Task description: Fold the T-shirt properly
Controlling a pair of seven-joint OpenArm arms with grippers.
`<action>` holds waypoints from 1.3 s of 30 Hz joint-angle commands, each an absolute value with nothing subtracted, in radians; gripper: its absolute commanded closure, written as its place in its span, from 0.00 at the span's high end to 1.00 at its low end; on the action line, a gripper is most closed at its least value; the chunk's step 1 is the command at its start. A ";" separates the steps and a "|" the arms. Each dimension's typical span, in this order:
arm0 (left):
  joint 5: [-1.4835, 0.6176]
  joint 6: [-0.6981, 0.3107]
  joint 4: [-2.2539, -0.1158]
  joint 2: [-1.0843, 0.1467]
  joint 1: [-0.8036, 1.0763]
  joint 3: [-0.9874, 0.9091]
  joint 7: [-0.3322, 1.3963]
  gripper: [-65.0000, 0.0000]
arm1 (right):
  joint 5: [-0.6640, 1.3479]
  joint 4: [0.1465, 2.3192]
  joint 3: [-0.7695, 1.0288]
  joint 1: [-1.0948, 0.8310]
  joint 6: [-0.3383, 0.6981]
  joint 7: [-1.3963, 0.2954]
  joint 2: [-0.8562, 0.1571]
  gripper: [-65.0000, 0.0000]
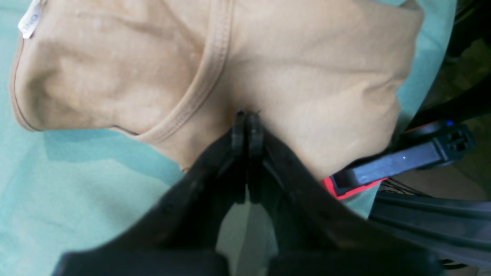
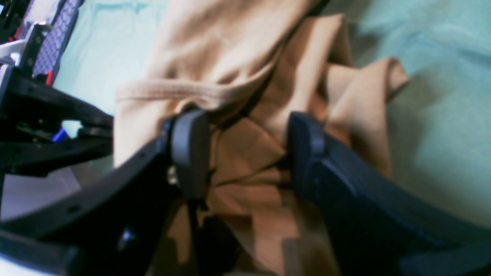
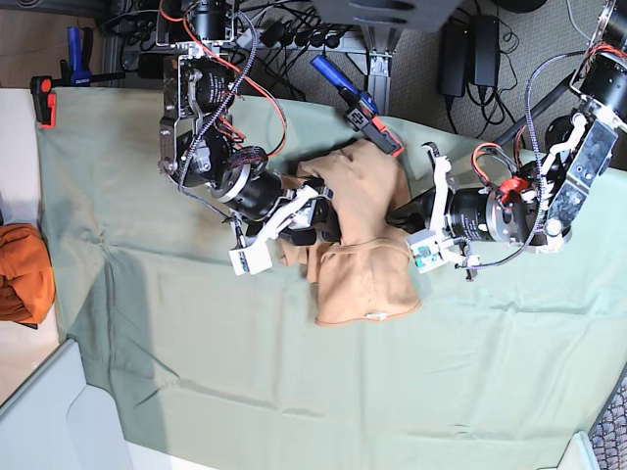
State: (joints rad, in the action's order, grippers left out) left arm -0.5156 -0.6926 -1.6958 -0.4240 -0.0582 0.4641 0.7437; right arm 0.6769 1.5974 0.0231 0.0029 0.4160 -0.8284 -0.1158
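The light peach-tan T-shirt (image 3: 362, 250) lies bunched in the middle of the green sheet, its lower part spread flat with the white label near the front. In the left wrist view its ribbed collar (image 1: 209, 73) curves past my left gripper (image 1: 247, 115), which is shut, its tips pinching the T-shirt (image 1: 314, 76) where creases gather. My left gripper (image 3: 399, 213) sits at the shirt's right edge. My right gripper (image 2: 247, 153) is open, its fingers (image 2: 190, 153) standing wide on either side of crumpled T-shirt (image 2: 245, 161) folds. It is at the shirt's left side (image 3: 312, 221).
The pale green sheet (image 3: 196, 343) covers the table. A darker orange cloth bundle (image 3: 22, 272) lies off its left edge. A red-and-black clamp (image 3: 43, 98) grips the far left corner, a blue-and-red clamp (image 3: 361, 106) the far edge. A pale bin (image 3: 54, 416) stands front left.
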 commanded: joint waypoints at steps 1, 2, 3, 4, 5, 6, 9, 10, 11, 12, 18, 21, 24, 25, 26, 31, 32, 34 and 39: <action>-0.527 -0.698 -1.711 -0.430 -0.073 0.457 0.722 0.00 | 0.696 1.615 0.027 0.019 0.524 -0.816 -0.115 0.51; -0.527 -0.698 -1.711 -0.430 -0.072 0.457 0.722 0.00 | 0.699 1.615 0.027 0.019 0.524 -0.816 -0.116 0.51; -0.527 -0.698 -1.711 -0.429 -0.070 0.457 0.722 0.00 | 0.706 1.615 0.027 0.019 0.524 -0.816 -0.115 0.51; -0.527 -0.698 -1.711 -0.429 -0.068 0.457 0.722 0.00 | 0.717 1.615 0.027 0.019 0.524 -0.816 -0.116 0.51; -0.527 -0.698 -1.711 -0.429 -0.066 0.457 0.722 0.00 | 0.720 1.615 0.027 0.019 0.524 -0.816 -0.115 0.50; -0.527 -0.698 -1.711 -0.429 -0.064 0.457 0.722 0.00 | 0.723 1.615 0.027 0.019 0.524 -0.815 -0.115 0.46; -0.527 -0.698 -1.711 -0.429 -0.064 0.457 0.718 0.00 | 0.723 1.615 0.027 0.019 0.524 -0.816 -0.115 0.17; -0.527 -0.698 -1.711 -0.429 -0.064 0.457 0.714 0.00 | 0.723 1.615 0.027 0.019 0.524 -0.815 -0.115 0.04; -0.527 -0.698 -1.711 -0.429 -0.064 0.457 0.714 0.00 | 0.722 1.615 0.027 0.019 0.524 -0.816 -0.115 0.00; -0.527 -0.698 -1.711 -0.429 -0.064 0.457 0.714 0.00 | 0.720 1.615 0.027 0.019 0.524 -0.816 -0.115 0.00; -0.526 -0.698 -1.711 -0.430 -0.064 0.457 0.715 0.00 | 0.687 1.615 0.036 0.019 0.524 -0.813 -0.116 0.00; -0.519 -0.698 -1.711 -0.429 -0.063 0.457 0.715 0.00 | 0.688 1.615 0.080 0.019 0.524 -0.818 -0.116 0.00; -0.507 -0.698 -1.702 -0.429 -0.063 0.457 0.714 0.00 | 0.693 1.615 0.134 0.019 0.524 -0.833 -0.118 0.00; -0.506 -0.698 -1.699 -0.430 -0.063 0.457 0.714 0.00 | 0.698 1.615 0.148 0.019 0.524 -0.839 -0.122 0.00; -0.504 -0.698 -1.696 -0.430 -0.063 0.457 0.714 0.00 | 0.701 1.615 0.159 0.019 0.524 -0.843 -0.130 0.00; -0.479 -0.698 -1.694 -0.437 -0.063 0.457 0.715 0.00 | 0.699 1.615 0.188 0.019 0.524 -0.850 -0.197 0.00; -0.477 -0.698 -1.694 -0.447 -0.063 0.456 0.715 0.00 | 0.699 1.615 0.196 0.018 0.524 -0.862 -0.212 0.00; -0.490 -0.698 -1.694 -0.471 -0.057 0.451 0.715 0.00 | 0.701 1.615 0.214 0.013 0.524 -0.885 -0.243 0.00; -0.524 -0.698 -1.728 -0.512 0.041 0.341 0.719 0.00 | 0.749 1.616 0.271 -0.055 0.524 -0.893 -0.320 0.00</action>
